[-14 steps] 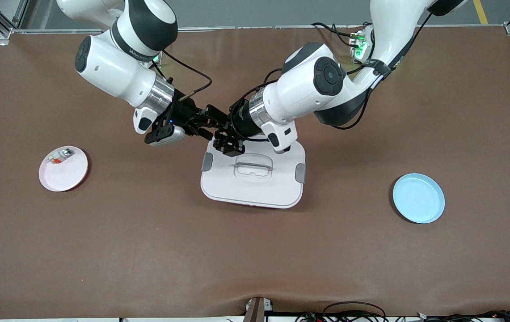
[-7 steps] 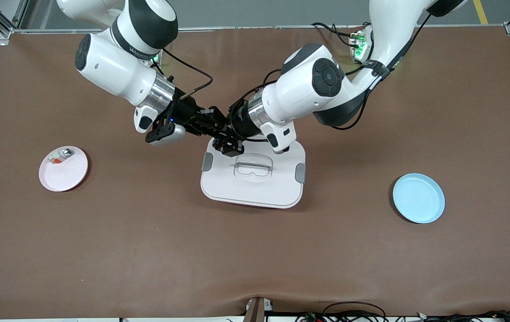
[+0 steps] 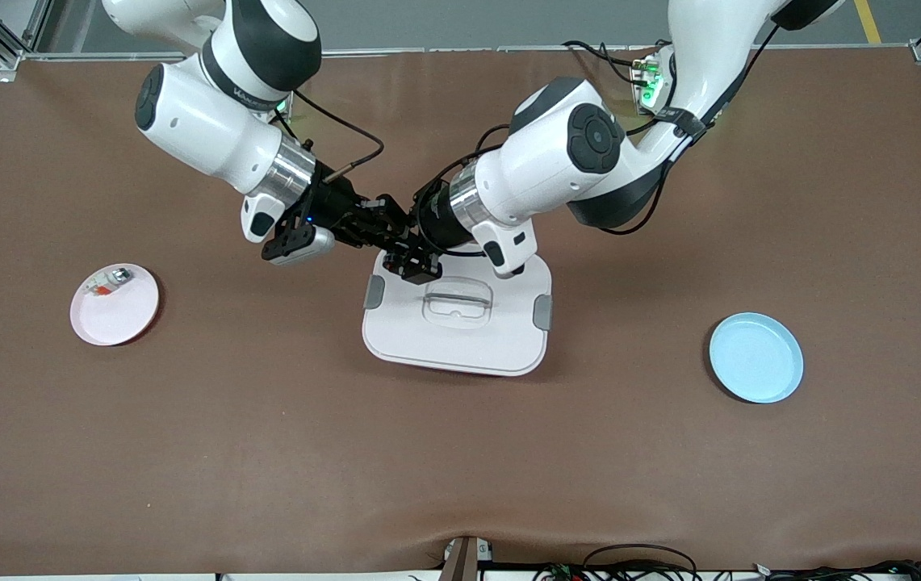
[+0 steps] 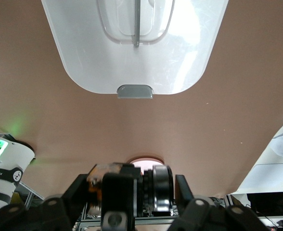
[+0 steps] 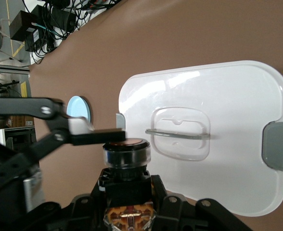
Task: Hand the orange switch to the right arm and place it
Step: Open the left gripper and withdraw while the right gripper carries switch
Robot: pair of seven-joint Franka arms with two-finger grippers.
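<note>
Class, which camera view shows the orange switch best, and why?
The right wrist view: the orange switch fills its foreground, orange end up, between both arms' fingers. The left wrist view shows only its dark side. In the front view it is hidden among the grippers above the white lid.

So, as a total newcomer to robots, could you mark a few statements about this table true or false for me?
1. The right gripper and left gripper meet above the edge of the white lidded box. True.
2. The orange switch lies on the blue plate. False: it is up in the air where the grippers meet.
3. The pink plate holds a small silver-white piece. True.
4. The box's lid is off. False: the lid is on.
5. The pink plate lies toward the left arm's end. False: toward the right arm's end.
</note>
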